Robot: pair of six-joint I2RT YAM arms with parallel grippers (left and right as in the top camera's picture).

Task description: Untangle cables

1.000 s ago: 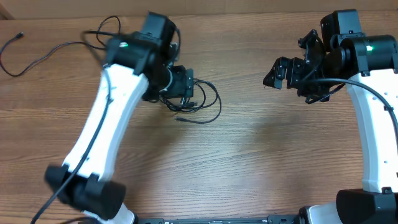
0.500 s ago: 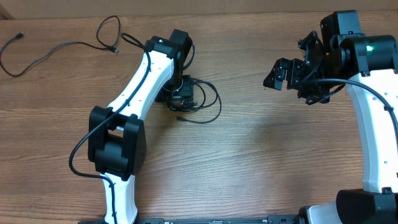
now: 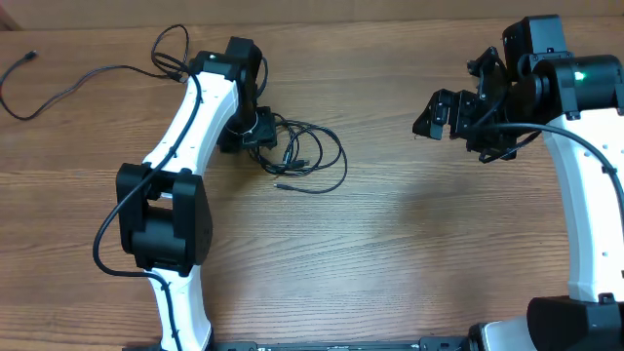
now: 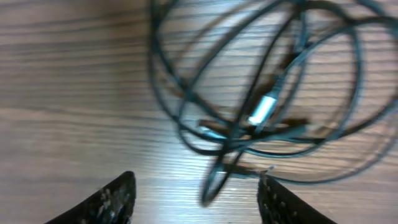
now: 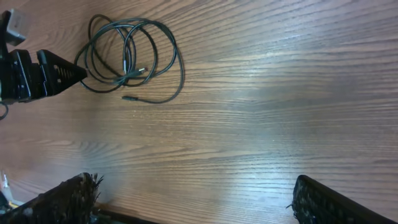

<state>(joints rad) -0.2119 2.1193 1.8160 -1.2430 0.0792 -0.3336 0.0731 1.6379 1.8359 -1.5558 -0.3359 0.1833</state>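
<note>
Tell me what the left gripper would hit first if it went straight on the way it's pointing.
Most likely the tangled cable coil: in the left wrist view its nearest loops lie just ahead of the open left gripper, flat on the table. Its height above the wood is unclear.

Wood tabletop [image 3: 390, 244]: coiled blk cable [image 3: 304, 156] w/ loose plug end, left of ctr nr far edge; 2nd thin cable [image 3: 60, 91] at far-left corner.
</note>
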